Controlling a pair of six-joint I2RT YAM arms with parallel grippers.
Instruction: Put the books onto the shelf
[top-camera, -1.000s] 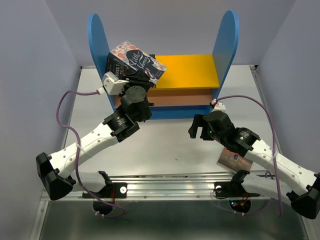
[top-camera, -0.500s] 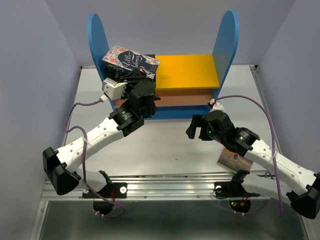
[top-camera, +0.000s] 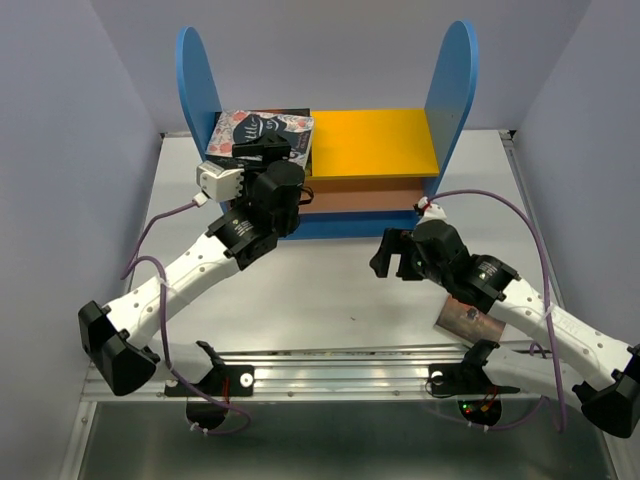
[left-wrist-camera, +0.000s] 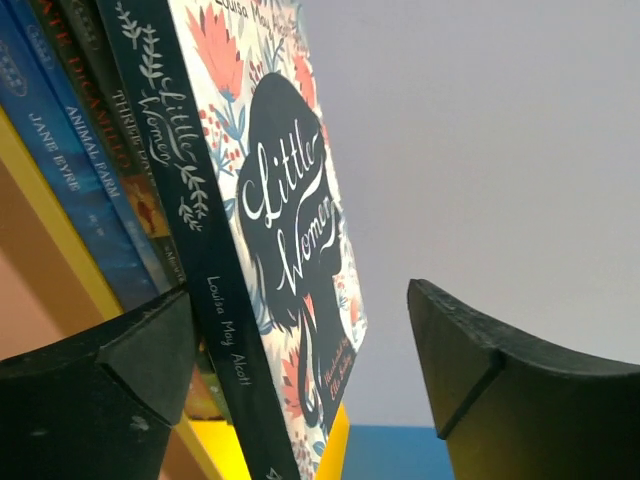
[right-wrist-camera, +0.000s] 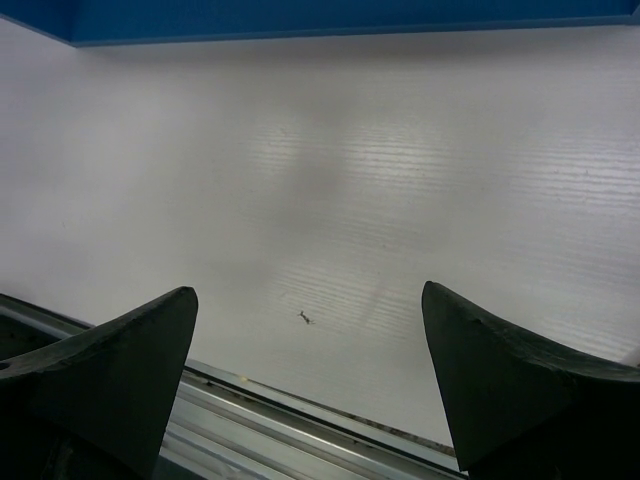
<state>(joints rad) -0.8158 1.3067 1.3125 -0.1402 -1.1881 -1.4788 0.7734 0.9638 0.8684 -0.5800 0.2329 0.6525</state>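
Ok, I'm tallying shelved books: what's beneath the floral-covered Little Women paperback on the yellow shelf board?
Spines of a blue Jane Eyre paperback and a thin Animal Farm paperback show beneath it; further titles are cut off, all covers hidden.

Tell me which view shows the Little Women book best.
Left wrist: Little Women fills the frame, with cover and spine lettering readable, atop the other books. Top external shows only its cover, small and partly hidden. Right wrist shows none of it.

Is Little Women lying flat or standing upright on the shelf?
Flat: Little Women lies cover-up atop the other books on the shelf.
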